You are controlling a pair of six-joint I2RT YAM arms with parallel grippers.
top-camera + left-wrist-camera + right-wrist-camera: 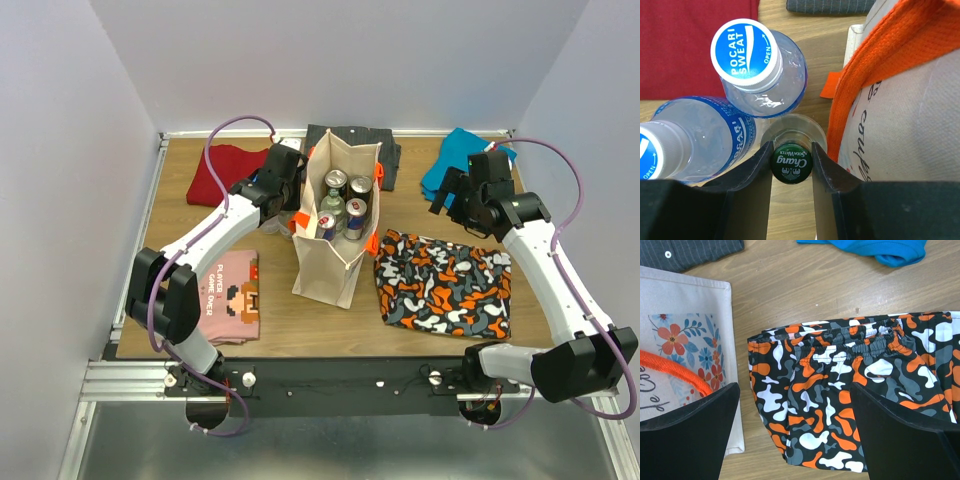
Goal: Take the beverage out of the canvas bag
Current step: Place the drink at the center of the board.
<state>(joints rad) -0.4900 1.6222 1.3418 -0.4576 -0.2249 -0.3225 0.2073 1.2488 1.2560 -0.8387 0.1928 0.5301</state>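
Observation:
The beige canvas bag stands upright mid-table with orange pieces at its rim and several cans inside. Its wall and orange strap fill the right of the left wrist view. My left gripper is shut on the green cap of a glass Chang soda water bottle, which stands outside the bag against its left wall. In the top view the left gripper is at the bag's left side. My right gripper is open and empty above the camouflage shorts, to the right of the bag.
Two Pocari Sweat bottles stand right beside the Chang bottle. Folded clothes lie around: red shirt, pink shirt, dark shirt, blue garment, camouflage shorts.

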